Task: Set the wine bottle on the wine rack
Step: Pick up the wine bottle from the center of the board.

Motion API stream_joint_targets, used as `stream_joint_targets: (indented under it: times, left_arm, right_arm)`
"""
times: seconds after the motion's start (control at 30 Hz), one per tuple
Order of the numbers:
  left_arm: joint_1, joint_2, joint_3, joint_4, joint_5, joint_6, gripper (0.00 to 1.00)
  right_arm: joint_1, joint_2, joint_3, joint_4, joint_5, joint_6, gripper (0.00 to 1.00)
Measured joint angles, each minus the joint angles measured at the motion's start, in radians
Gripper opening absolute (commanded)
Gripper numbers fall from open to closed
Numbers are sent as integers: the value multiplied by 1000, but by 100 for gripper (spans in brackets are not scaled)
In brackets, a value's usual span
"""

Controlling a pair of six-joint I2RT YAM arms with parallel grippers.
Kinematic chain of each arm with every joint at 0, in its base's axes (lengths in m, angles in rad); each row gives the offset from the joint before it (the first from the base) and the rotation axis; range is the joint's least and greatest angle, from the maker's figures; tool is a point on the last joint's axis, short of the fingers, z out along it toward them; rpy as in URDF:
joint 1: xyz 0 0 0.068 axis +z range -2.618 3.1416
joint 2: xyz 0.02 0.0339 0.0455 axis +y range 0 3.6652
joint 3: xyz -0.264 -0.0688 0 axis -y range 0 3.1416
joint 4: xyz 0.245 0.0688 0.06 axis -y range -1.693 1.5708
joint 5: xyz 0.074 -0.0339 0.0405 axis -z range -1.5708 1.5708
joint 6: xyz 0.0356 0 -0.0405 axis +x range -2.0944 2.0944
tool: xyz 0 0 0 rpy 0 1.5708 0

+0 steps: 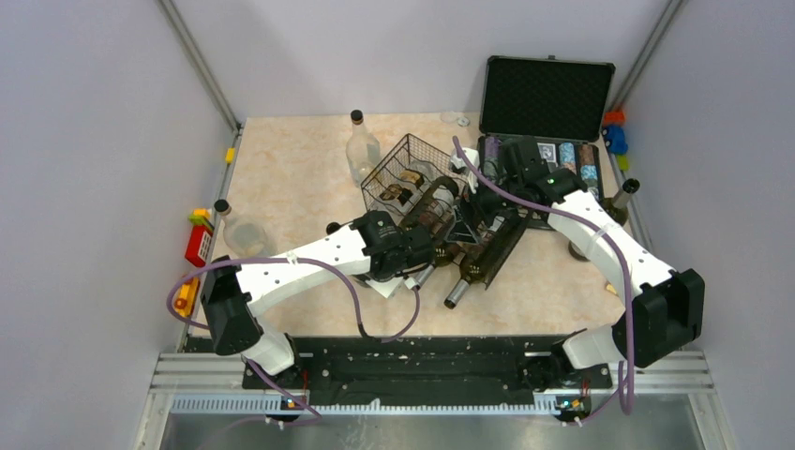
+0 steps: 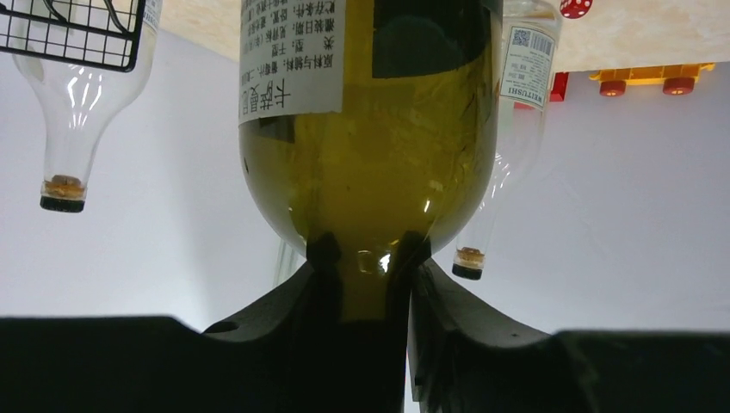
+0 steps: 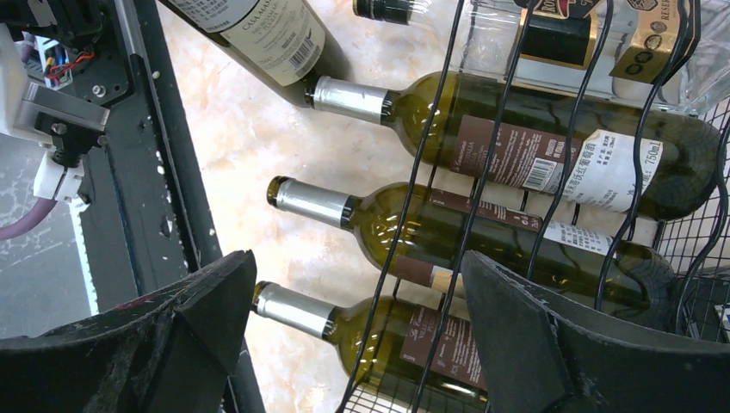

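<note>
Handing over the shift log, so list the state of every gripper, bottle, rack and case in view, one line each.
wine bottle, gripped at the neck.
left gripper, shut on the wine bottle.
right gripper, open, holding nothing.
wine rack, several dark bottles lying in it.
black case, lid open.
clear bottle at the back, upright, capped.
</note>
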Motion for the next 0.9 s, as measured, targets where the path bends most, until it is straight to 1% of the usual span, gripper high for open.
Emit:
stream_joint_targets:
  times: [0.1,0.57,0.73,0.9]
  left_arm:
    - [0,-3,-8,2,-9,-2,0]
    - [0,-20,-17,13,-4,0,0]
    - [0,-27,-16,18,0,18,0]
    - [0,-67,-16,23,13,60,0]
  right_arm:
    - [0,0,0,-3,0,-2,91]
    - [0,0,26,-21,1,-8,90]
    - [0,1,26,-23,1,-8,90]
    - [0,1,27,-27,1,-9,90]
